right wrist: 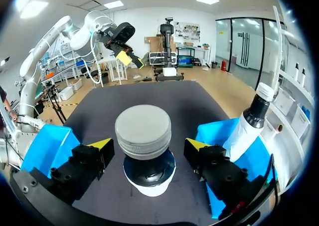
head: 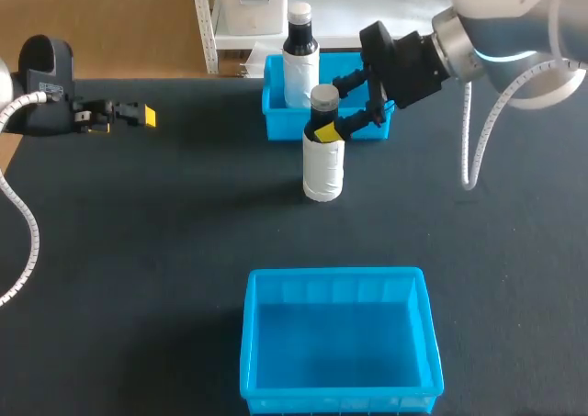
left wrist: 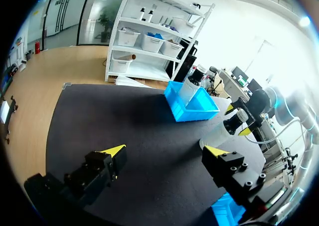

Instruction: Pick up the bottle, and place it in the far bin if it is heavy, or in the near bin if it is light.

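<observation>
Since weight picks the destination, right pincer (right wrist: 148,145) straddles the bottle (head: 323,163) at its neck, fingers apart, not yet clamped. Bottle stands upright between them. Left pincer (left wrist: 165,150) sits agape, well apart.

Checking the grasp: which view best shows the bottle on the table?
Right wrist view: the bottle sits close up between the open fingers of the right gripper, gaps either side. Head view shows it whole; left wrist view, small, far off.
</observation>
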